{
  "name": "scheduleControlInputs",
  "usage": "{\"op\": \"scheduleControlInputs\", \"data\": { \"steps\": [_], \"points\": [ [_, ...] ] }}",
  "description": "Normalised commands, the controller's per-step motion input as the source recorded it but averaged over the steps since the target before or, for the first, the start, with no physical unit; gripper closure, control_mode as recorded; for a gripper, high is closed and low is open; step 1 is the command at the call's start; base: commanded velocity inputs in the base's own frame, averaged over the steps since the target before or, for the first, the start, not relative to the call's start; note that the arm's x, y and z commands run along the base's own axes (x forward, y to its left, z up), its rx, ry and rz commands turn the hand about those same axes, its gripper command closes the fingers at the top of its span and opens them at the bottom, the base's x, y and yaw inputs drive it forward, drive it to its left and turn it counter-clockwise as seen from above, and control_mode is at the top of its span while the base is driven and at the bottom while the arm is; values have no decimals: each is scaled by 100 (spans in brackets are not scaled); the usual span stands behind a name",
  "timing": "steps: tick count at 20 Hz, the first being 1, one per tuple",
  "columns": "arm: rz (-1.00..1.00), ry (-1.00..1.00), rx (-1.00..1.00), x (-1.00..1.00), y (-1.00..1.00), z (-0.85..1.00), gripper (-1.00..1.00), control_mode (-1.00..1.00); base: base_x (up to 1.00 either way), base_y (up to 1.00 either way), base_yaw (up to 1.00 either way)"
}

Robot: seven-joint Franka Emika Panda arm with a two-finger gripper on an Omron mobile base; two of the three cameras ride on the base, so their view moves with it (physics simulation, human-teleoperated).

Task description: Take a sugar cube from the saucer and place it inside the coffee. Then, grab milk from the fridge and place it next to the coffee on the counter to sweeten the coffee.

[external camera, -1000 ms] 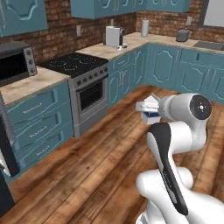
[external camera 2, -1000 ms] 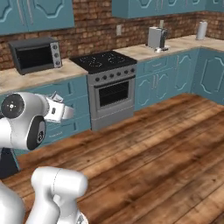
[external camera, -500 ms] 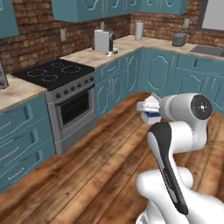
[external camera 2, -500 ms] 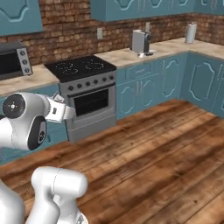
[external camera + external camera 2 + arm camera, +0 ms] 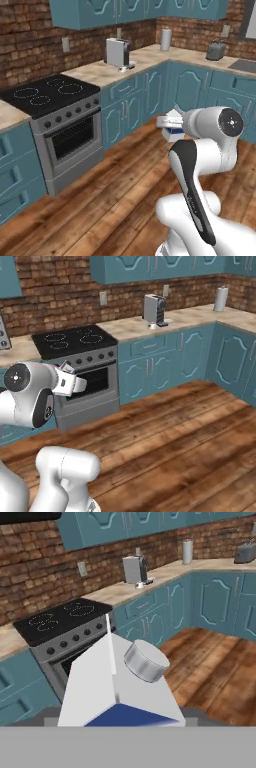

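Milk (image 5: 120,687) in hand (image 5: 167,126), gable pointing forward.

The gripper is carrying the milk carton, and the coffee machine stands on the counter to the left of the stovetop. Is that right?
Not quite. The coffee machine stands on the counter to the right of the stovetop, not the left, as both base views show. The rest holds: the gripper carries the milk carton, seen close up in the hand view.

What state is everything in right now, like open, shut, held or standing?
milk: held in the hand, on its side, cap on
hand: closed on the milk
oven door: shut
cabinet doors: shut
coffee machine: upright on the counter
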Motion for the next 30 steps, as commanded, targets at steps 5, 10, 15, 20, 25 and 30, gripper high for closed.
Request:
{"op": "scheduleControlInputs", "data": {
  "steps": [5, 10, 15, 20, 25, 30],
  "points": [
    [0, 0, 0, 0, 0, 0, 100, 100, 100, -58, 20],
    [0, 0, 0, 0, 0, 0, 100, 100, 100, -37, 32],
    [0, 0, 0, 0, 0, 0, 100, 100, 100, -40, 34],
    [0, 0, 0, 0, 0, 0, 100, 100, 100, -51, 31],
    [0, 0, 0, 0, 0, 0, 100, 100, 100, -82, 26],
    [0, 0, 0, 0, 0, 0, 100, 100, 100, -67, 28]
  ]
}}
